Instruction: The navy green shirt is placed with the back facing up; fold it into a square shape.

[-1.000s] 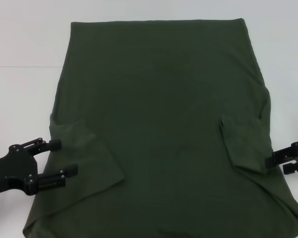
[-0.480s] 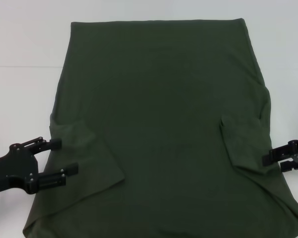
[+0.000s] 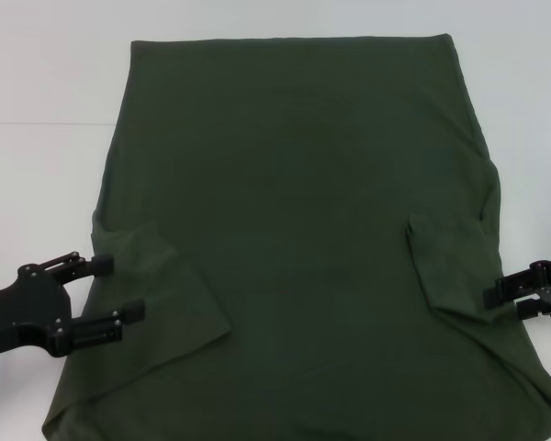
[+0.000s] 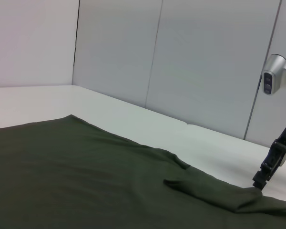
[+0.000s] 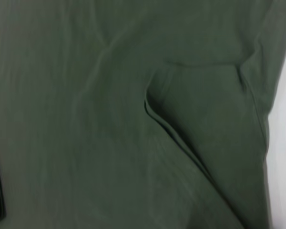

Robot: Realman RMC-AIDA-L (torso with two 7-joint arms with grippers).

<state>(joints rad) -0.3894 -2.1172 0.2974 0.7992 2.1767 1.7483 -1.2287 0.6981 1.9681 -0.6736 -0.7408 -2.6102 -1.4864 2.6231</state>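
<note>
Shirt [image 3: 294, 211] flat on table [image 3: 46, 83], sleeves folded inward.

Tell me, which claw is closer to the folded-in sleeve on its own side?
The right claw. The left claw is open above the left sleeve edge; the right claw is at the right sleeve edge of the shirt.

Matte black left hand [image 3: 96, 299], silver screws, apparently black right hand [image 3: 519, 296]
</note>
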